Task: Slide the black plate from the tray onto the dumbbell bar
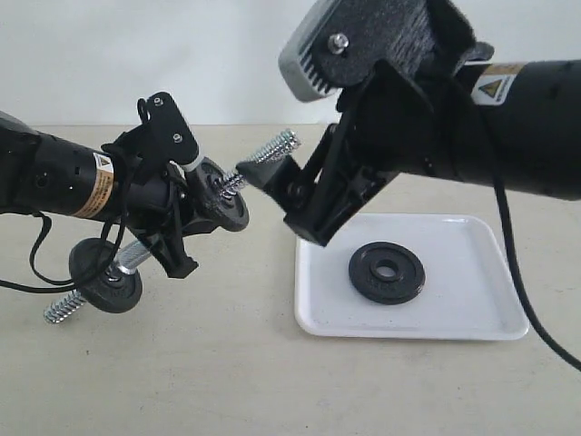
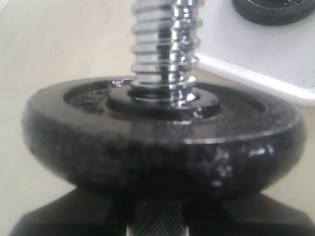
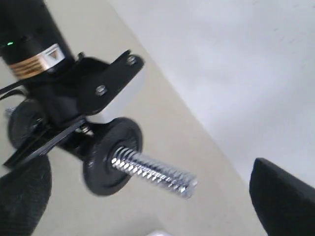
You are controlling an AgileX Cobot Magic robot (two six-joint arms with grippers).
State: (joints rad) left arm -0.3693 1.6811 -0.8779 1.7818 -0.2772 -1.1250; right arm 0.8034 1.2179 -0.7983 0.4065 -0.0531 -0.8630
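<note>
beige tabletop (image 1: 227, 381) in front of a plain white wall (image 1: 136, 54). shallow white square tray (image 1: 495, 318) with rounded corners and a low rim sits on the table on the right of the exterior view. flat round black plate (image 1: 388, 272) of iron with a central hole lies flat in the tray, near its middle, touched by neither gripper.

short chrome dumbbell bar (image 1: 272, 147) with coarse threaded ends is held off the table and tilted, its upper threaded end pointing up and to the right. left gripper (image 1: 178, 221) is clamped on the bar's knurled middle; the left wrist view shows knurled steel between its two dark fingers (image 2: 74, 216). upper black disc (image 1: 224, 196) is threaded on the bar just above the left gripper. lower black disc (image 1: 105, 275) is on the bar below the left gripper, and beyond it is the lower threaded end (image 1: 62, 309).

right gripper (image 1: 281, 204) hangs above the tray's left edge, empty, jaws spread wide. the bar's upper threaded end points into the gap between its fingers. in the exterior view the lower finger overlaps the thread near the upper black disc; whether they touch is unclear.
</note>
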